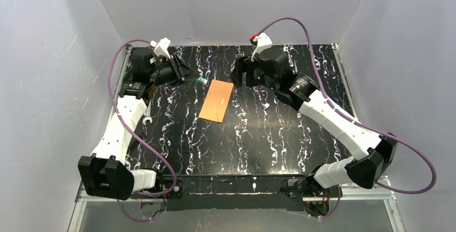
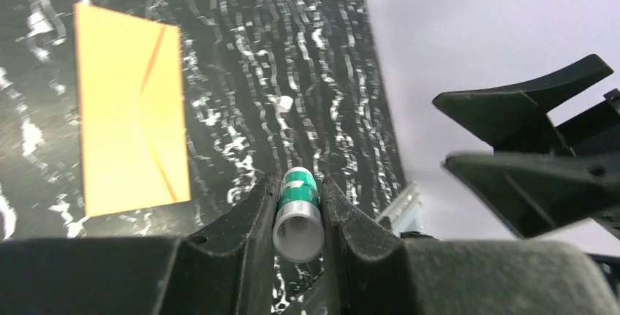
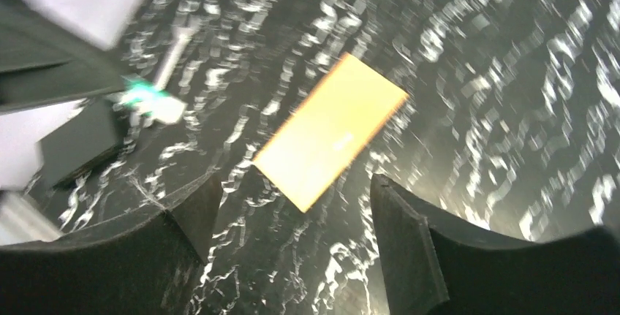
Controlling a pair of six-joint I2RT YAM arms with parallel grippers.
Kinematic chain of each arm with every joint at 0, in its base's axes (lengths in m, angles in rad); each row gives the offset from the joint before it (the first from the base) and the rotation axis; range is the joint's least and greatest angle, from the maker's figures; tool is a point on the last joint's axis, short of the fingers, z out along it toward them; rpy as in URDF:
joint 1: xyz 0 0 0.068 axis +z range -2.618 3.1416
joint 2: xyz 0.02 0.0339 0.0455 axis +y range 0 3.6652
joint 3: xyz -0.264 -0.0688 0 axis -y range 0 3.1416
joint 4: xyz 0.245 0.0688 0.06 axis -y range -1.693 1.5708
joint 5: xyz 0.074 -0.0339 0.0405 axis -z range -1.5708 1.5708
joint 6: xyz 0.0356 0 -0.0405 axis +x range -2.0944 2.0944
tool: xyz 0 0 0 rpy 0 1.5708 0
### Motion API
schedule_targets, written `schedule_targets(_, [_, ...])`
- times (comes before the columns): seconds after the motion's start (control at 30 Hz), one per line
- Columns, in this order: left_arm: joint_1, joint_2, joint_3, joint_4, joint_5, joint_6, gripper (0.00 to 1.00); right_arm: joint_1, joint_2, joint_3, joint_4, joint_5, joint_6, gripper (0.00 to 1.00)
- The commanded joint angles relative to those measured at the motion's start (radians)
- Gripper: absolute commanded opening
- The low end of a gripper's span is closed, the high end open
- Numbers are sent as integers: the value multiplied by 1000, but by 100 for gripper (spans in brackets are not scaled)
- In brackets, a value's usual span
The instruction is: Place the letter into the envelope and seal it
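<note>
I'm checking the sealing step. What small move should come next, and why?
Probably lower the open right gripper onto the envelope and press its flap. The envelope lies flat on the table, flap apparently folded shut, no letter in view. The left gripper is shut on a green-and-white tube, so only the right is free.

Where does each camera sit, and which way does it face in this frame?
Top external: above and behind the bases, looking down on the black marbled table; both arms show whole, the envelope flat at mid-table.
Left wrist: on the left gripper, looking along its fingers, shut on a green-and-white tube, toward the envelope and the right gripper.
Right wrist: on the open right gripper, looking down between its fingers at the envelope; blurred.
Shared: all three show the envelope; both wrist views show the tube.
</note>
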Motion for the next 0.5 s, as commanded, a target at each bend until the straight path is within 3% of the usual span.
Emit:
schedule_targets(0.0, [7, -73, -69, 10, -158, 61, 0, -94, 78, -21, -245, 216, 239, 76])
schedule_targets(0.07, [7, -77, -78, 5, -165, 64, 0, -164, 160, -14, -378, 191, 301, 70])
schedule_targets(0.13, [7, -76, -79, 1, -162, 65, 0, -216, 212, -49, -398, 125, 287, 62])
schedule_targets(0.47, [7, -61, -79, -13, -140, 48, 0, -330, 342, -149, -318, 105, 284, 59])
